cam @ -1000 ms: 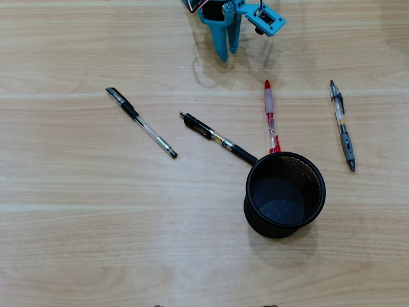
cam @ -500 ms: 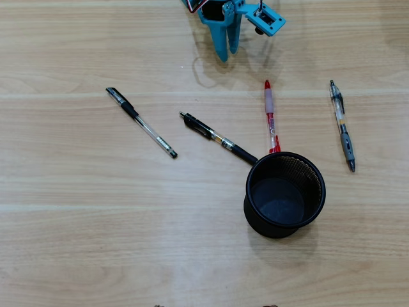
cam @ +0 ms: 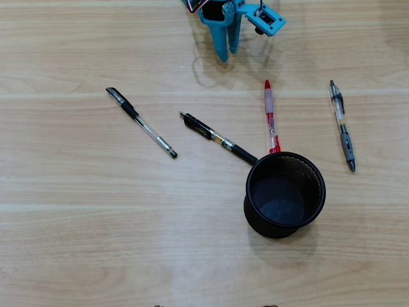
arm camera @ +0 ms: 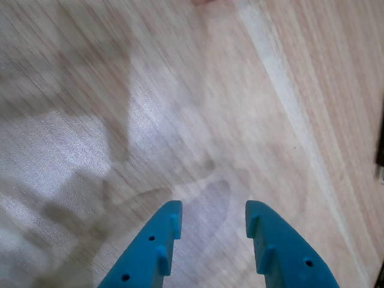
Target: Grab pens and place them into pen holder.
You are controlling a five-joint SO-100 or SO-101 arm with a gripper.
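Up at the table's [cam: 77,243] far edge, the blue gripper [cam: 226,54] hangs with fingers apart, gripping nothing. Below it lie four pens: black [cam: 140,122], black [cam: 217,137], red [cam: 271,115], grey [cam: 342,125]. Nearer still, the mesh cup [cam: 313,192] stands upright, touching the red and middle pens.

Pale wood-grain tabletop [cam: 96,211], soft glare.

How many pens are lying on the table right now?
4, all on the table in the overhead view: black pen far left, second black pen touching the pen holder, red pen above it, grey pen far right. None appears hidden.
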